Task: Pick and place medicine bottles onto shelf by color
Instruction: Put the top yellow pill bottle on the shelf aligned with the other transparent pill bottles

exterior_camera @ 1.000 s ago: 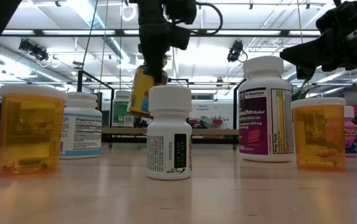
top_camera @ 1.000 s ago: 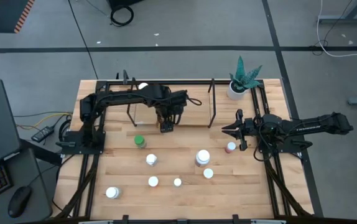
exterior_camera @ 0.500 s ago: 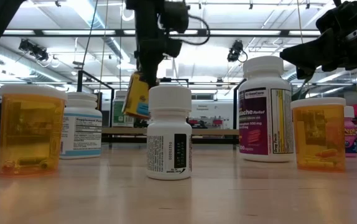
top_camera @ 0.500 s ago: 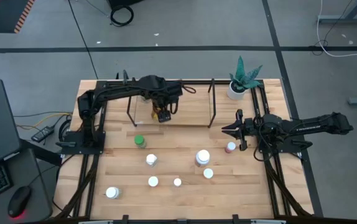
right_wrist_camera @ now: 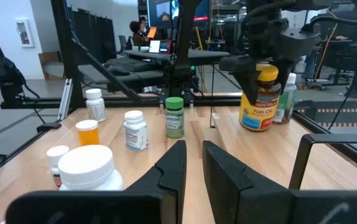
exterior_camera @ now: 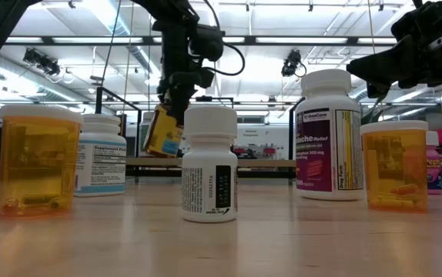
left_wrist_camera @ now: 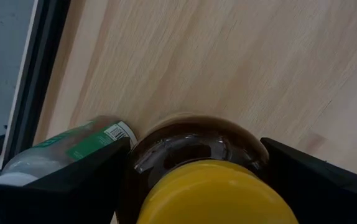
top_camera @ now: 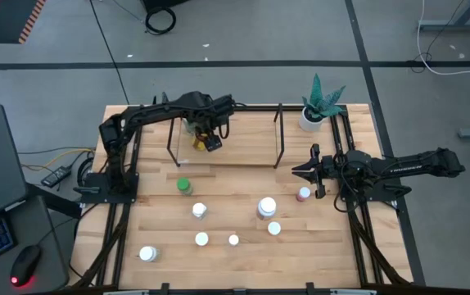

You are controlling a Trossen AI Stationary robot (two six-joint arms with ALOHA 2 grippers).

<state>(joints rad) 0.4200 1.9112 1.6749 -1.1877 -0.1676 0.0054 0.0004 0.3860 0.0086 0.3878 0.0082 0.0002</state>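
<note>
Yellow-capped bottle [top_camera: 200,139], now farther back over shelf [top_camera: 243,135], in left jaws' grip; right jaws slightly open, empty.

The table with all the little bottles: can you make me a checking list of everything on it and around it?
Surface: light-wood table, black rails along both sides.
Job's things: yellow-capped bottle held tilted over the shelf; a green-labelled bottle stands beside it; green-capped bottle, pink-capped bottle and six white-capped bottles stand in front of the shelf.
Clutter: potted plant at the far right corner.
Pincers: left pincer clamps the yellow-capped bottle; right pincer slightly open, empty, near the pink-capped bottle.
Cables: loose cords on the floor.
Surroundings: keyboard and mouse on a side desk.
</note>
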